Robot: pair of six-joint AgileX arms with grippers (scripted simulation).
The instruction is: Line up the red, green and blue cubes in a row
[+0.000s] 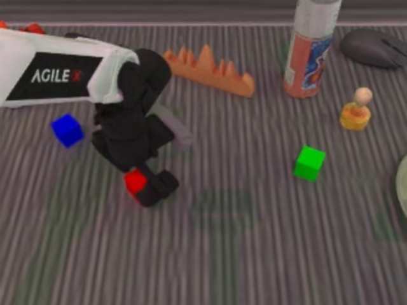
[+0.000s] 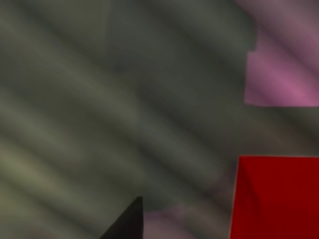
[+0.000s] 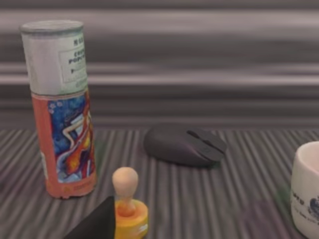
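Observation:
The red cube [image 1: 135, 182] lies on the table left of centre, and my left gripper [image 1: 149, 187] is down around it, open. In the left wrist view the red cube [image 2: 276, 199] fills one corner, while a single dark fingertip [image 2: 127, 224] stands well apart from it. The blue cube [image 1: 67, 129] sits further left, beside the left arm. Alone to the right of centre rests the green cube [image 1: 310, 162]. My right arm is outside the top view; only a dark tip of my right gripper [image 3: 102, 226] shows in its wrist view, far from the cubes.
An orange spiky piece [image 1: 210, 68] lies behind the left arm. At the back right stand a tall can [image 1: 308, 51], a dark mouse [image 1: 375, 47] and a yellow wooden peg [image 1: 356, 113]. A white mug [image 3: 306, 189] sits at the right edge.

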